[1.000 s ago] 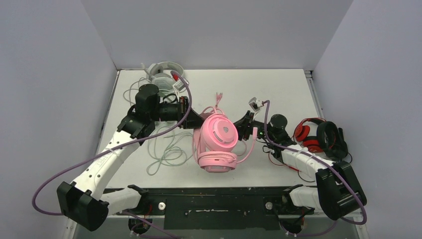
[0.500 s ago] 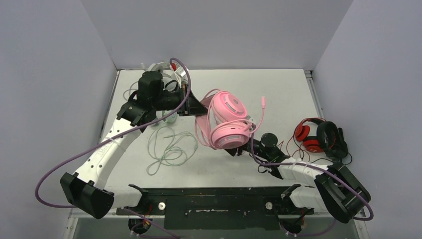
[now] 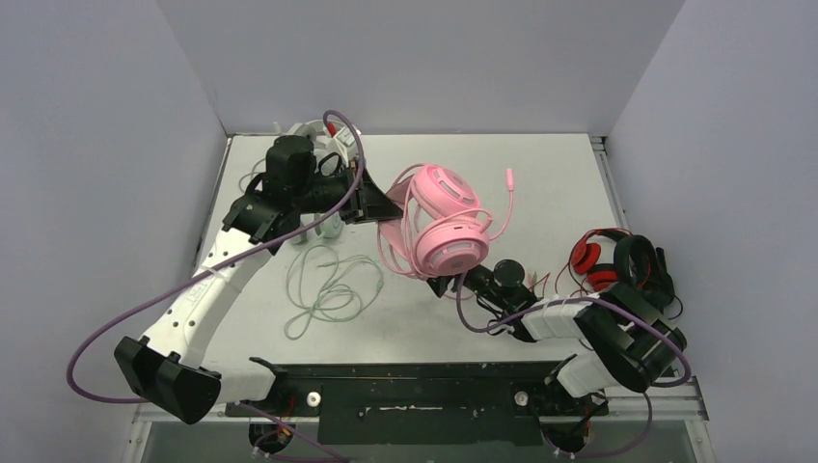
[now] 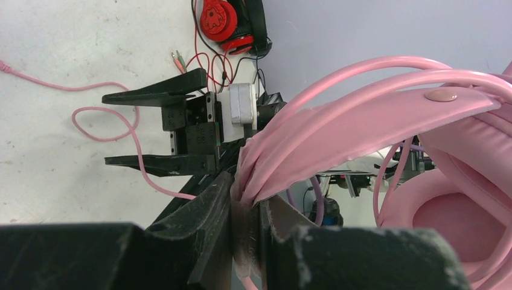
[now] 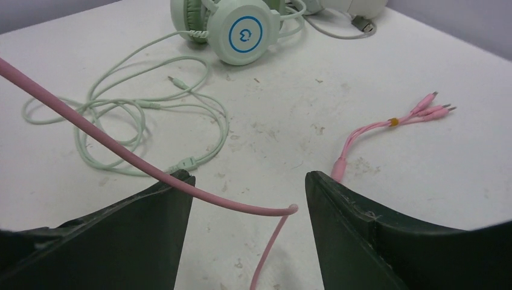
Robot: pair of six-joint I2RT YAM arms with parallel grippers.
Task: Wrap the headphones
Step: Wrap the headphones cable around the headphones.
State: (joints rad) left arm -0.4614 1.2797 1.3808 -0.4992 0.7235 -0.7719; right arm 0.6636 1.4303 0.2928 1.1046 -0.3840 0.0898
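My left gripper (image 3: pixel 383 206) is shut on the headband of the pink headphones (image 3: pixel 446 225) and holds them lifted over the table's middle; the wrist view shows the pink band (image 4: pixel 338 130) pinched between the jaws. Its pink cable (image 5: pixel 151 169) hangs across my right gripper (image 5: pixel 249 176), which is open just below the cups (image 3: pixel 444 286), with the cable between the fingers but not gripped. The cable's plug end (image 5: pixel 422 109) lies on the table. The mint green headphones (image 5: pixel 241 27) lie behind, mostly under the left arm, with their cable (image 3: pixel 328 282) loose. The pale grey-white headphones (image 3: pixel 313 135) are at the back left.
Red and black headphones (image 3: pixel 617 260) with thin red cable lie at the right edge beside the right arm. Grey walls close in the table (image 3: pixel 540 164) on three sides. The left arm's purple hose (image 3: pixel 347 145) arches over the back left.
The left gripper has raised the pink headphones slightly and carried them back. The right gripper has moved down and now sits under them, with the cable across its jaws.
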